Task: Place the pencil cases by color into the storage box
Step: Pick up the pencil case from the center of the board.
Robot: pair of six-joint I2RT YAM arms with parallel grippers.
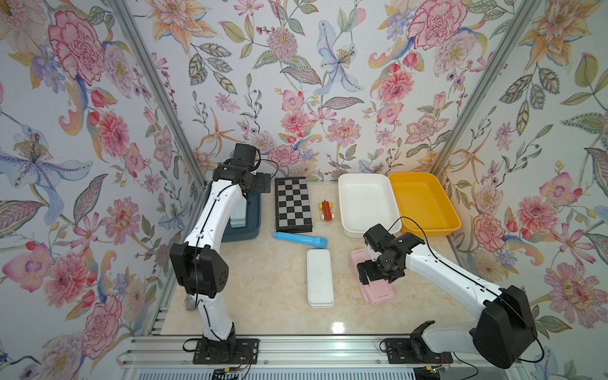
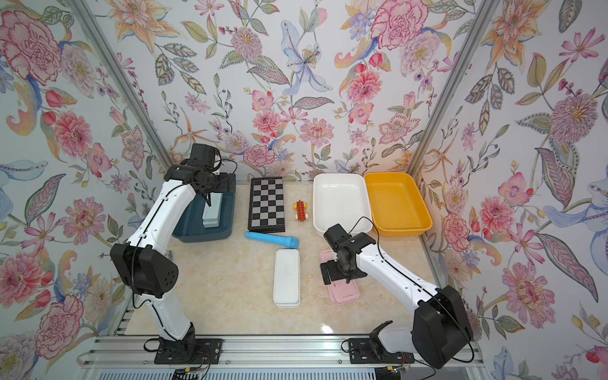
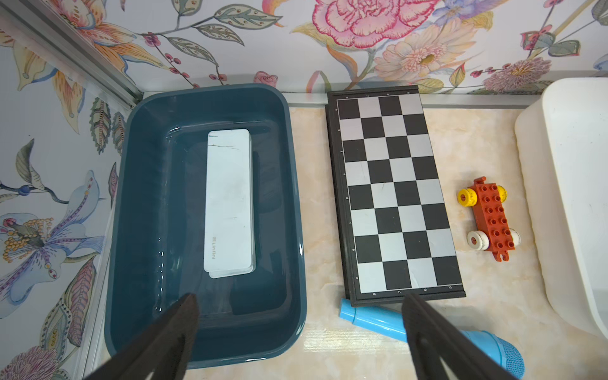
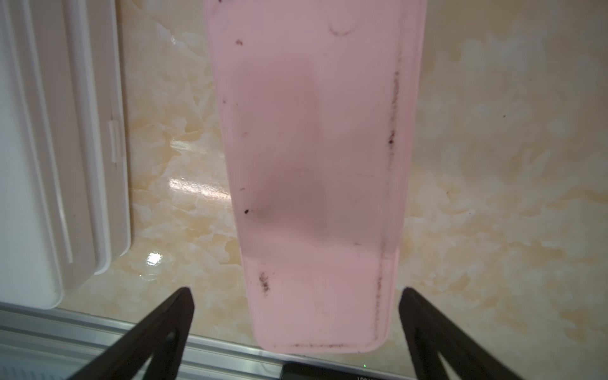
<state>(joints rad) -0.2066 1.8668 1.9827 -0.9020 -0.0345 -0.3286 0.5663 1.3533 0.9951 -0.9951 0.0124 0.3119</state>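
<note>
A light blue pencil case (image 3: 228,204) lies flat inside the dark blue storage box (image 3: 296,197) at the back left. My left gripper (image 3: 299,296) hangs open above that box's near end, holding nothing. A white pencil case (image 1: 319,278) lies mid-table. Just right of it lies a pink pencil case (image 4: 312,164). My right gripper (image 4: 296,289) stands open low over the pink case's near half, one finger on each side, with gaps to both edges. In both top views the right arm hides the middle of the pink case (image 2: 343,292).
A white tray (image 1: 365,204) and a yellow tray (image 1: 421,204) stand empty at the back right. A checkered board (image 1: 292,204), a red toy brick car (image 1: 325,210) and a bright blue tube (image 1: 299,239) lie between the boxes. Walls close three sides.
</note>
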